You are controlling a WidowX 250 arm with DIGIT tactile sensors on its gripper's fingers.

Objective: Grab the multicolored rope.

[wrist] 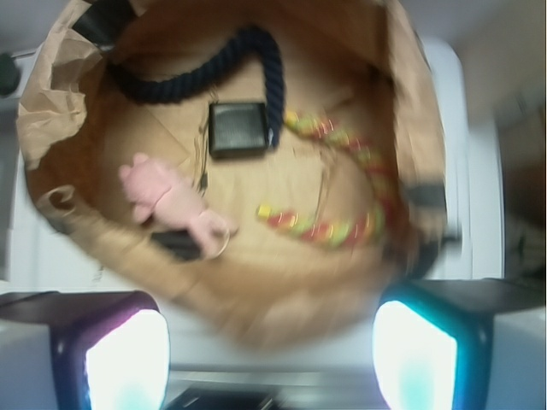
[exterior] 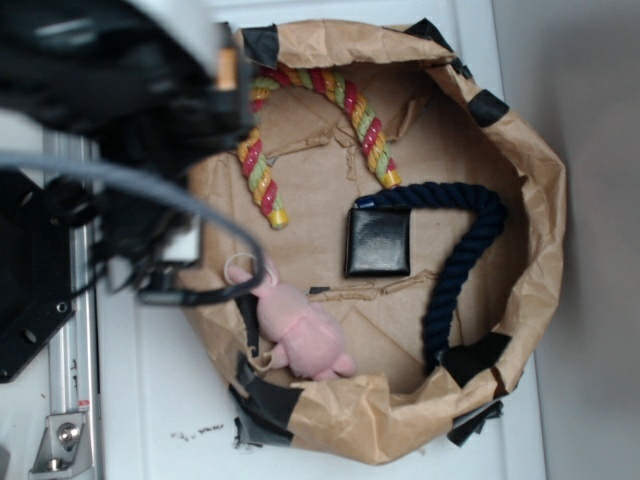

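The multicolored rope [exterior: 345,105], twisted from red, yellow and light green strands, lies in an arch at the back of the brown paper basin [exterior: 545,200]; its left part passes under my arm. The wrist view shows the same multicolored rope [wrist: 359,209] curled on the right side of the paper floor, blurred by motion. My gripper [wrist: 269,359] hangs high above the basin's near rim, both fingers spread wide with nothing between them. In the exterior view the arm [exterior: 120,110] fills the upper left and its fingers are hidden.
A navy-blue rope [exterior: 460,260] curves along the right side of the basin. A black square block [exterior: 378,242] lies in the middle. A pink plush toy [exterior: 300,330] rests near the front left wall. Black tape patches [exterior: 478,355] hold the paper rim.
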